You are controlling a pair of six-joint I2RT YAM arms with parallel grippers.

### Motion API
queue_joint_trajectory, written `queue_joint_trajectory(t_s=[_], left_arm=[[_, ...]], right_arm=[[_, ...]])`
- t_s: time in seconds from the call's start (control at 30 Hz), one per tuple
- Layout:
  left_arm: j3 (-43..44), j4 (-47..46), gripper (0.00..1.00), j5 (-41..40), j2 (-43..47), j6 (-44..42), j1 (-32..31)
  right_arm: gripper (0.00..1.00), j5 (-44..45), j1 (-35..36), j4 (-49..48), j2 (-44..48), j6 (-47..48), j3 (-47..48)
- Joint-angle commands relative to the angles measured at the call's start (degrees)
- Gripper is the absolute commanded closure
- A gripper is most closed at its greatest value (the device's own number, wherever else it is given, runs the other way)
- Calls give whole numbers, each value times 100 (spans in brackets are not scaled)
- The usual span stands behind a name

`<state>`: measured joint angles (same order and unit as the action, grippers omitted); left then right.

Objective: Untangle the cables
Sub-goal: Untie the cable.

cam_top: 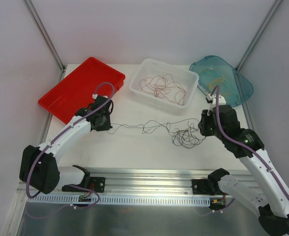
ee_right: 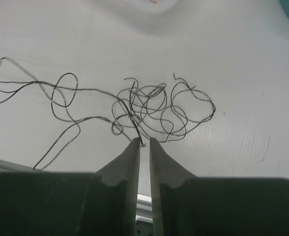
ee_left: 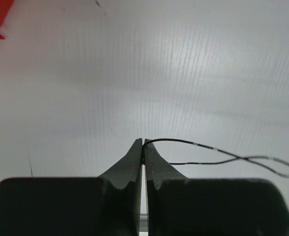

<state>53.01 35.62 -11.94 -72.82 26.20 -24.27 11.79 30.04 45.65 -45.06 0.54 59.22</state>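
The dark cables (cam_top: pixel 187 135) lie on the white tabletop (cam_top: pixel 134 147) near its middle. They are bunched in a loose knot of loops toward the right, with a thin strand running left from it. The left gripper (ee_left: pixel 143 142) has its fingers pressed together on the end of that strand, just in front of the red tray (cam_top: pixel 80 88) at the far left corner. The right gripper (ee_right: pixel 144 141) sits at the knot's right side, its fingers a narrow gap apart, with one loop touching the left fingertip. Behind the knot, a white bin (cam_top: pixel 156 100) holds the red cables (cam_top: pixel 161 86). A teal tray (cam_top: pixel 245 88) at the far right corner holds the yellow cables (cam_top: pixel 218 78).
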Motion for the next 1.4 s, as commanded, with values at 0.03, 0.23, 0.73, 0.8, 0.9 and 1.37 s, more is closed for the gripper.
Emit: queue_joint_trajectory(t_s=[0.03,0.23,0.73,0.8,0.9,1.37], left_arm=[[-334,-318,100,711,83,87,-25],[-678,-398,100,764,154,114,-34],[-915,-441,100,1185,628,158,-34],[-933,-441,100,1186,733,175,-34],[-977,-450,100,1186,786,175,-34],[-1030,-521,100,1309,874,79,-34]], right_arm=[[86,-511,-42,-36,-223,-27,-375],[99,-11,-51,-101,-573,-150,-798],[43,-1504,1036,-2445,-1917,-642,-746],[43,-1513,1292,-2936,-2295,-651,-640],[43,-1583,1688,-3281,-3095,-607,-359],[44,-1706,2331,-4117,-5364,-660,634]])
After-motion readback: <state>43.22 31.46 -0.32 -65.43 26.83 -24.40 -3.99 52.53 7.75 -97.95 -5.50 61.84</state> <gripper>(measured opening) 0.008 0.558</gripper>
